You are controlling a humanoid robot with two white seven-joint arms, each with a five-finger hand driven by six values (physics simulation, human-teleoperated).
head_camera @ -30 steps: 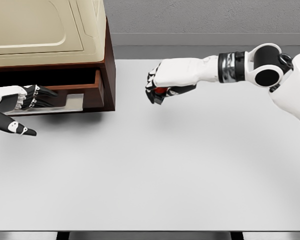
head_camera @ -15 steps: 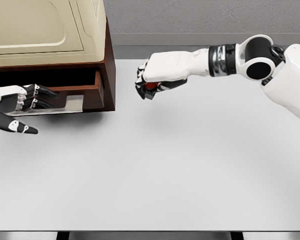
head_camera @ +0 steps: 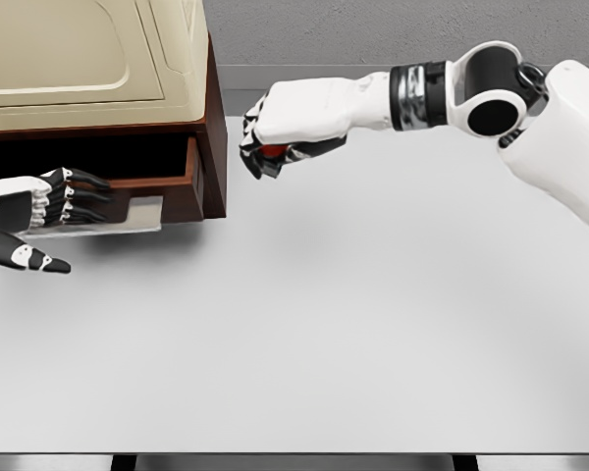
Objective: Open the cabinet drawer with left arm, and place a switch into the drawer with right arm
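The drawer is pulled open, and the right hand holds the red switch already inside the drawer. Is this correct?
Not quite. In the head view the right hand holds the red switch above the table, beside the cabinet, not inside the drawer, which is open.

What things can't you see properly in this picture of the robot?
- Head view: the red thing in the right hand is mostly covered by the curled fingers, so its shape is unclear.
- The inside of the drawer is dark, shadowed by the cabinet.
- The cabinet's left part and top are cut off by the picture's edges.
- The left hand has its arm cut off at the left edge.
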